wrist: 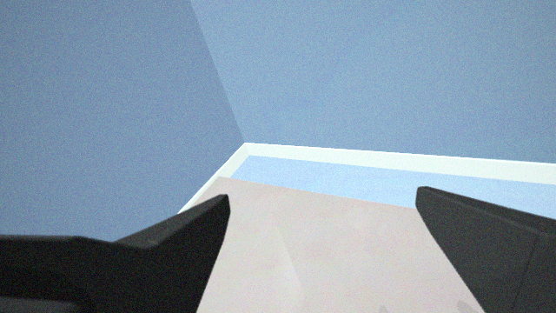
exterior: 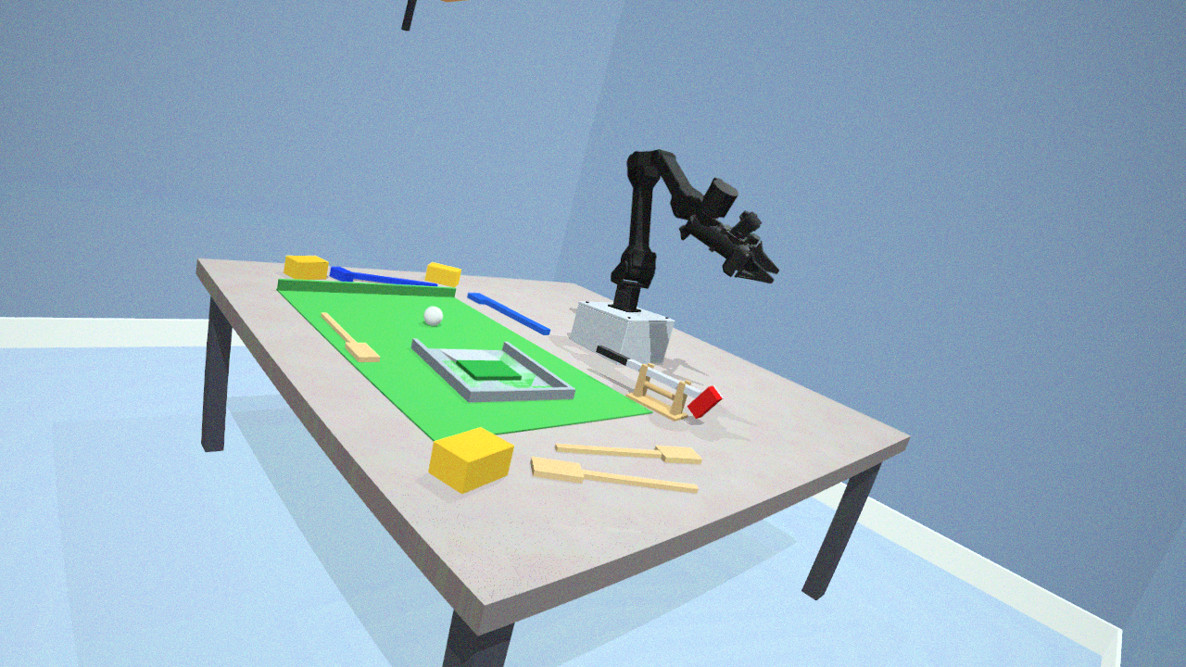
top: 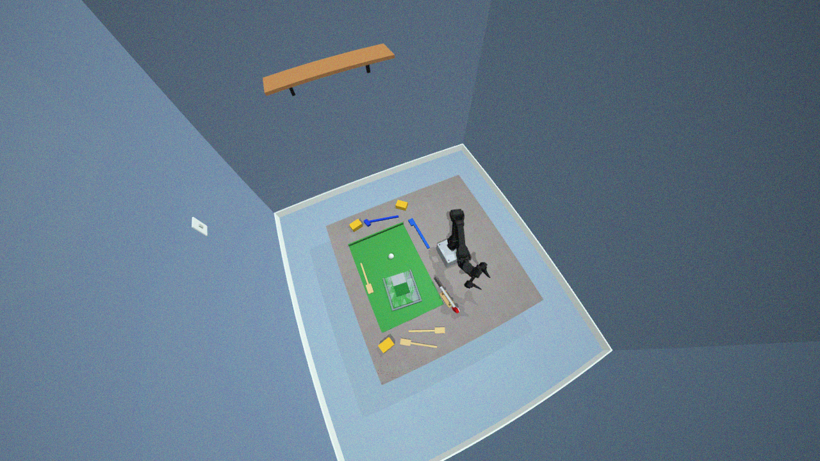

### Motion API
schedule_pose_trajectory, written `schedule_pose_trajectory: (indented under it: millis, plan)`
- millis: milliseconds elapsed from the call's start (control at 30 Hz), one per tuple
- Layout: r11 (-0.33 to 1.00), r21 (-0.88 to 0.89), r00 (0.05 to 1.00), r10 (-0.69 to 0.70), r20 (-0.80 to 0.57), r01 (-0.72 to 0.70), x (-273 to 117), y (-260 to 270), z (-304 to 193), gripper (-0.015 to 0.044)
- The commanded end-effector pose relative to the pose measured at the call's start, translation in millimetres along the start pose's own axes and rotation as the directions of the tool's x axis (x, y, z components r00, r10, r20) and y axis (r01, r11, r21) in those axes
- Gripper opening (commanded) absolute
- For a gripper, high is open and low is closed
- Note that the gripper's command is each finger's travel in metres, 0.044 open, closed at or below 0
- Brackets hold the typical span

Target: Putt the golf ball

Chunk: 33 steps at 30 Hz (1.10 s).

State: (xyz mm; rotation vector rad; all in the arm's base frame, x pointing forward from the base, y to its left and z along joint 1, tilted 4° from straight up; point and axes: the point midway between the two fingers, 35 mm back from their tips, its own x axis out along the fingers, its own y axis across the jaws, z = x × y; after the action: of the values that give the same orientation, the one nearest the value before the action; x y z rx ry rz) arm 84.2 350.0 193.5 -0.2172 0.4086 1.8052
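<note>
Yellow block (exterior: 469, 457) sits nearest on the worktop (exterior: 530, 539), with two tan paddles (exterior: 617, 464) at its 3 o'clock. Beyond lies the green mat (exterior: 372, 348) carrying the raised green (exterior: 489, 370) and, farther back, the golf ball (exterior: 433, 314). At the mat's 3 o'clock edge the red putter (exterior: 703, 401) rests on a wooden rack (exterior: 661, 391). Above and beyond it the tool (exterior: 756, 270) hangs released, jaws spread wide, grasping nothing.

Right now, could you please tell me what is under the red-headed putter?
A small wooden rack props up the red-headed putter near its head, over the beige table top. Their exact contact points are too small to see.
</note>
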Motion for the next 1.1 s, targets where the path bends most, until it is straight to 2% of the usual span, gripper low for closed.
schedule_pose_trajectory:
  millis: [0, 133, 267, 400, 567, 1067]
  plan:
    - [0.987, -0.013, 0.978, -0.163, -0.132, 0.162, -14, -52, -35, 0.044]
    - [0.954, -0.045, 0.908, -0.296, -0.297, 0.296, -42, -98, -79, 0.044]
    - [0.925, -0.078, 0.804, -0.364, -0.471, 0.373, -80, -131, -125, 0.044]
    - [0.915, -0.095, 0.682, -0.359, -0.638, 0.393, -122, -147, -172, 0.044]
    - [0.931, -0.068, 0.536, -0.264, -0.802, 0.357, -175, -146, -223, 0.044]
    - [0.935, -0.06, 0.519, -0.246, -0.819, 0.349, -170, -147, -250, 0.044]
